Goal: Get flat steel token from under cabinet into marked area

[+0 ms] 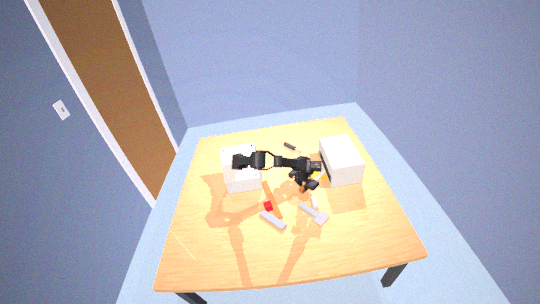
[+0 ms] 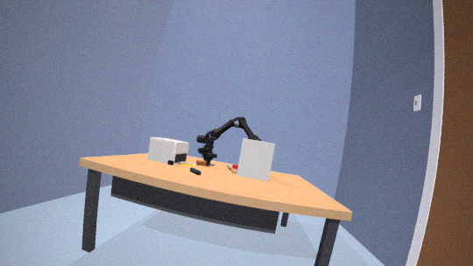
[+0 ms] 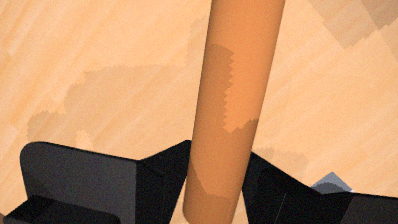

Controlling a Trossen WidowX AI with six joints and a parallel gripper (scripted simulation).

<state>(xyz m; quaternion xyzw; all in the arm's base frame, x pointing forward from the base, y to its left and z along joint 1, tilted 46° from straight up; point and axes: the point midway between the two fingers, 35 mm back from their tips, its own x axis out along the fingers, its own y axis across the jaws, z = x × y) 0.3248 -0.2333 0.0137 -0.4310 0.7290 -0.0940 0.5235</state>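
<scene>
The end effector is clenched on an orange rod. The white cabinet stands near the surface's right edge in the top view. Where the steel token is, I cannot tell.

orange rod cut off at frame's top, token too small to tell

The wooden table carries the white cabinet; on it lie also one red block; two pale flat bars; one black-handled tool.
</scene>
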